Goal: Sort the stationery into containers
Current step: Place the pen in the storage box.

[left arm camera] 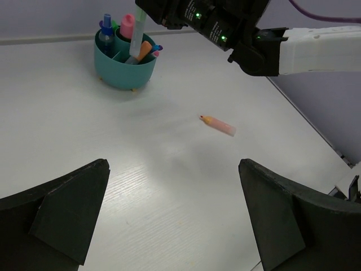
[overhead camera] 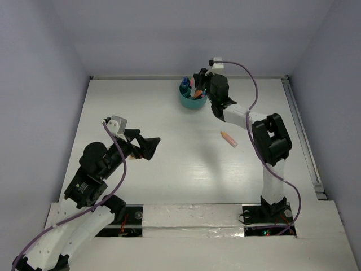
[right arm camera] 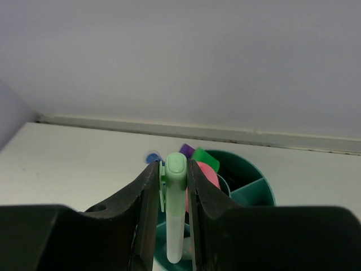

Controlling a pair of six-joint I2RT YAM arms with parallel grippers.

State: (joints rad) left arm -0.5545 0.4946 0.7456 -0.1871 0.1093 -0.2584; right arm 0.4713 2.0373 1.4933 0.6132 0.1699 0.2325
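Both arms reach forward: right fingers (right arm camera: 144, 214) pinch a green highlighter (right arm camera: 175, 209) over the teal cup (left arm camera: 121, 73), left fingers (left arm camera: 62, 209) spread wide.

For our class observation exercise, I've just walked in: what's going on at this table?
The right tool grips a pale green marker upright, its lower end at the mouth of the teal cup, which already holds several pens and markers. The left tool is wide open and empty, above the table. Two small pieces lie loose on the table, outside the cup.
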